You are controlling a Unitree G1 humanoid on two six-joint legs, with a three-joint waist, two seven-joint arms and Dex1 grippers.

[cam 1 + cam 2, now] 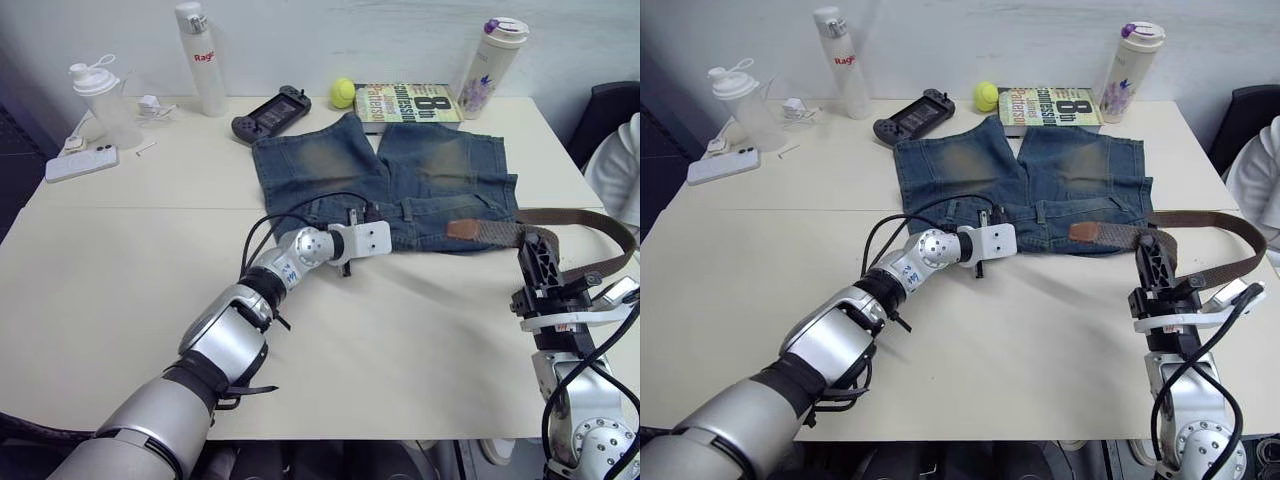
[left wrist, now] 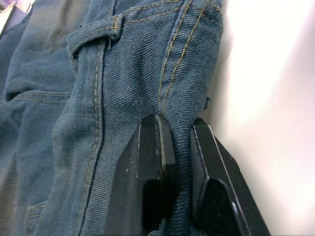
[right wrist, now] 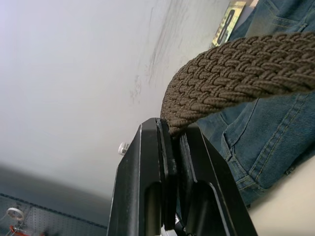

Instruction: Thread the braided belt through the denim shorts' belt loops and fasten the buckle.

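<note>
Belt first: my braided belt [image 1: 590, 225] is dark brown and bumpy, and it lies on the right side of the table [image 1: 120, 290], making a big loop past the edge of the denim shorts [image 1: 390, 175]. Its tan tip [image 1: 462, 229] hangs above the waistband, over the right half of the shorts. I cannot see the buckle from here.

My right gripper [image 3: 178, 132] is closed on the belt and pinches the woven strap between its two black fingers. My left gripper [image 2: 182, 129] is closed on the shorts. It pinches a fold of the blue waistband near the middle, and one of the belt loops [image 2: 91, 39] sits close beside it.

The shorts lie flat in the middle of the table with the legs pointing away from me and the waistband toward me.

I think I am in the threading step. The tip looks like it has not gone through any belt loop yet. The buckle is not done up yet.

For the next move, I think my left gripper must hold the waistband steady so it does not slide. My right gripper must push the belt along toward a belt loop. The tip has to go under that little strip, not over it.

Behind the shorts are a book [image 1: 408, 103], a tennis ball [image 1: 343, 92], a game controller [image 1: 271, 112] and some bottles [image 1: 201, 58].
</note>
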